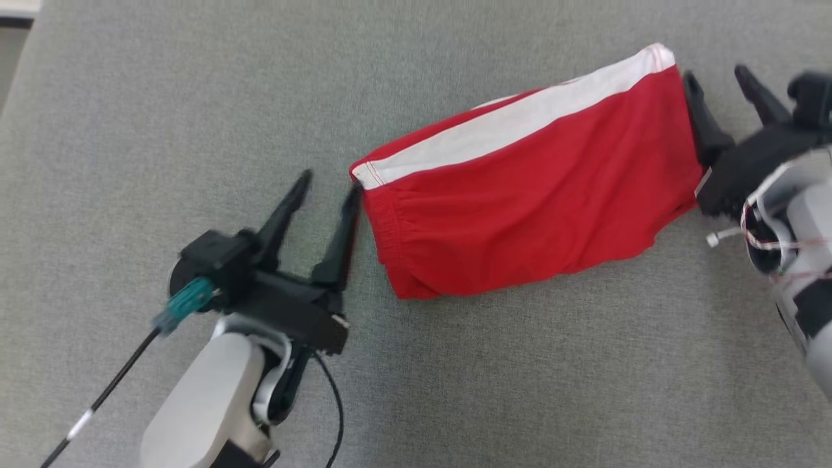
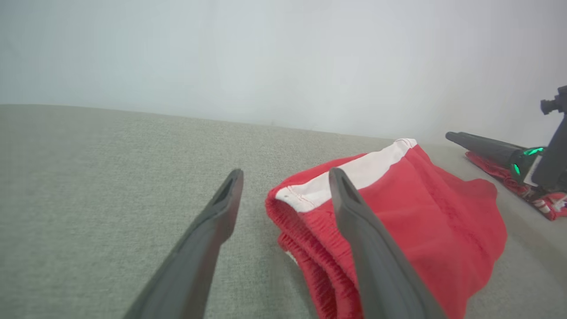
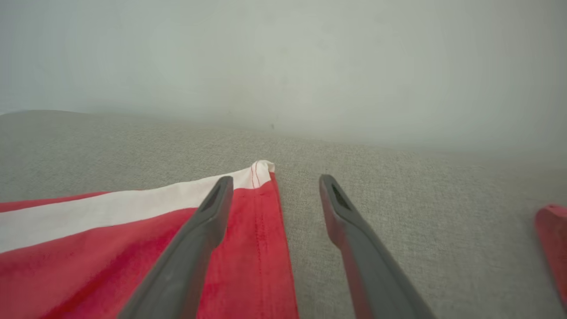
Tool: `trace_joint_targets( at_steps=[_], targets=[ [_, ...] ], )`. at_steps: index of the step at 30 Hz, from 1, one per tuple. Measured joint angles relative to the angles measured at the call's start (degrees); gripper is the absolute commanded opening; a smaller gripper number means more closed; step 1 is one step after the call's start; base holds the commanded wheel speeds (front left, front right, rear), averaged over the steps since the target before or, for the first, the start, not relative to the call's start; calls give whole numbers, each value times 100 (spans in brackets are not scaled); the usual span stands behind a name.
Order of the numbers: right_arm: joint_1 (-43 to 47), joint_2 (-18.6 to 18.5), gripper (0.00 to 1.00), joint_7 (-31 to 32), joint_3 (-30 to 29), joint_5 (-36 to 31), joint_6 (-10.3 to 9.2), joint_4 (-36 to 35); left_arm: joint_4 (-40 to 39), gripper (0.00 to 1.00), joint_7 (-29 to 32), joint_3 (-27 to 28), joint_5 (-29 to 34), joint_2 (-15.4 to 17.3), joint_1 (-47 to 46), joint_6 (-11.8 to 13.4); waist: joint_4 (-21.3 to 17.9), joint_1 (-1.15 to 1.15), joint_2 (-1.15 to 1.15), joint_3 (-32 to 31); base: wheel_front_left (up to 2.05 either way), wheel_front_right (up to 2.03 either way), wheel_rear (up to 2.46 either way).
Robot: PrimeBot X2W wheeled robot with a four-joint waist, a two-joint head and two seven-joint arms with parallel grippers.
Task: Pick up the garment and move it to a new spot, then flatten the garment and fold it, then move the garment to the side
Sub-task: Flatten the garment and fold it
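Nearest to me is my pale left forearm (image 1: 208, 390), with a black cable (image 1: 97, 403) trailing off to the near left. Ahead of it my left claw (image 1: 331, 182) sits low over the grey surface (image 1: 455, 390), its two fingers spread apart and holding nothing. The right one of these fingers (image 1: 338, 240) runs up just beside the far left corner of the garment (image 1: 520, 195). I cannot tell whether its tip touches the hem there.

The garment lies on the surface right of the middle, slanting from near left to far right. It is red, folded into a rough oblong, with a white band (image 1: 520, 120) along its far edge. Its left end is a gathered hem with the layers stacked one on another, and the red cloth is lightly creased.

At the garment's far right end is my right claw (image 1: 714, 71), its fingers also apart and gripping nothing. Its left finger lies over the red cloth at the edge, its right finger is over bare surface, and the garment's right edge runs between the two.

At the right edge of my right wrist view there is a bit of red (image 3: 551, 239); I cannot tell what it is.

Beyond the surface's far edge stands a pale wall (image 3: 283, 66).
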Motion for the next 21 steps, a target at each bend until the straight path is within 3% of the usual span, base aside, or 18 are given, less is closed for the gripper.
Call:
trace_joint_targets(
  at_steps=[6,10,21],
  targets=[
    [563,-175,100,-47,253,314,0,-93,-677,100,1,1033,508,-127,753,230,-10,-1,0,-304,0,0,0],
    [839,-221,100,12,338,452,0,-64,-1083,100,0,1612,924,-312,1198,246,-4,-1,0,-453,0,0,0],
    [950,-24,100,267,333,667,0,457,-1332,100,0,2207,1872,-614,1947,130,98,0,0,-499,0,0,0]
  ],
)
